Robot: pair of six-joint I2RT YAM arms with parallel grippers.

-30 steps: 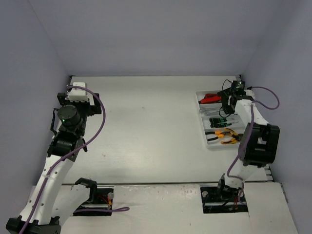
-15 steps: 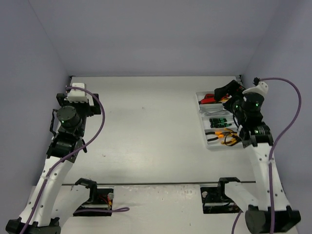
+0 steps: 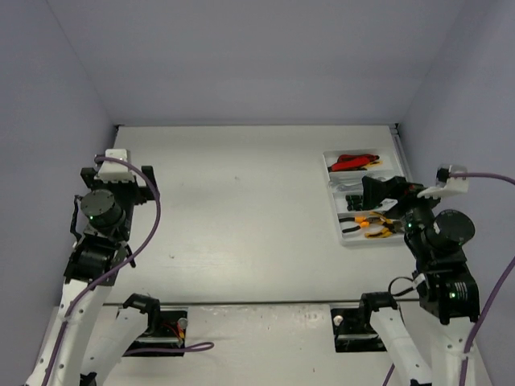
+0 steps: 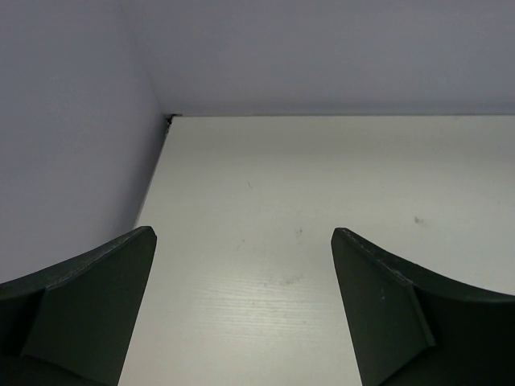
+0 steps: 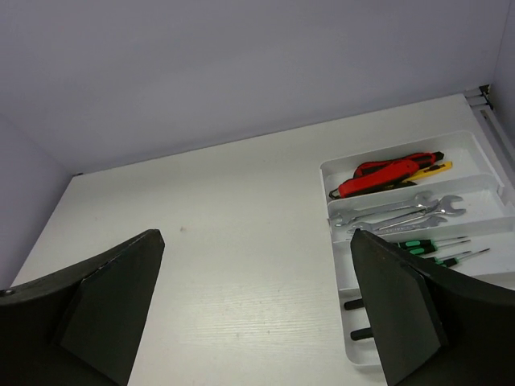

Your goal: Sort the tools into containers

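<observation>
Left arm upright at left edge of bench [image 4: 322, 177]; left claw [image 4: 241, 232] spread, empty, aimed toward far wall. Right arm bent at right side; right claw [image 5: 256, 233] spread, empty, raised near tray [image 5: 338, 265]. Tray far right on bench: red cutters [image 5: 385, 174] farthest, then wrenches [image 5: 398, 215], screwdrivers [image 5: 430, 248], pliers [image 3: 366, 223] nearest.

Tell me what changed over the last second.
The right claw pulled back from the tray toward its base, and is open and empty. The left claw drew back slightly too, also open. The tray and the tools stayed put.
</observation>
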